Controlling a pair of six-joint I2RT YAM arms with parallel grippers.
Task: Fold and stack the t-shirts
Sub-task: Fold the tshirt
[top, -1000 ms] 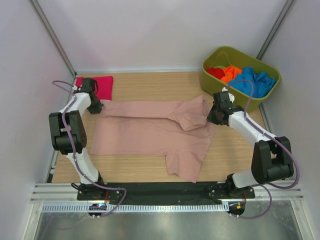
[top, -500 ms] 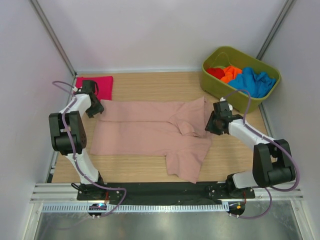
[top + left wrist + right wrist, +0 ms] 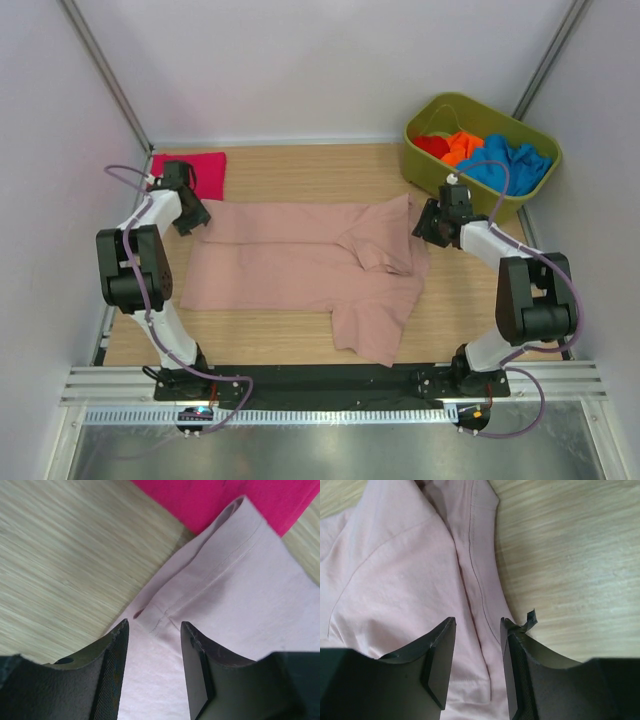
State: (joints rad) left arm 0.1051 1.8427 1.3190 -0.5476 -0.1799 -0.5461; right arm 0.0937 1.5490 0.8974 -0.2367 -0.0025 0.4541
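Plainly parted – left gripper and right gripper each hang over an end of the dusty-pink t-shirt, gripping nothing.

Plain dusty-pink t-shirt on a pale, streaky wood-grain surface. Solid magenta t-shirt. Olive-green tub showing a red t-shirt, an orange t-shirt and a bright blue t-shirt. Left arm and right arm are white and black.

- We are seeing the dusty-pink t-shirt lying spread out centrally, its far edge folded over.
- The magenta t-shirt is lying folded, far left.
- The red t-shirt, orange t-shirt and blue t-shirt are sitting crumpled, far right.
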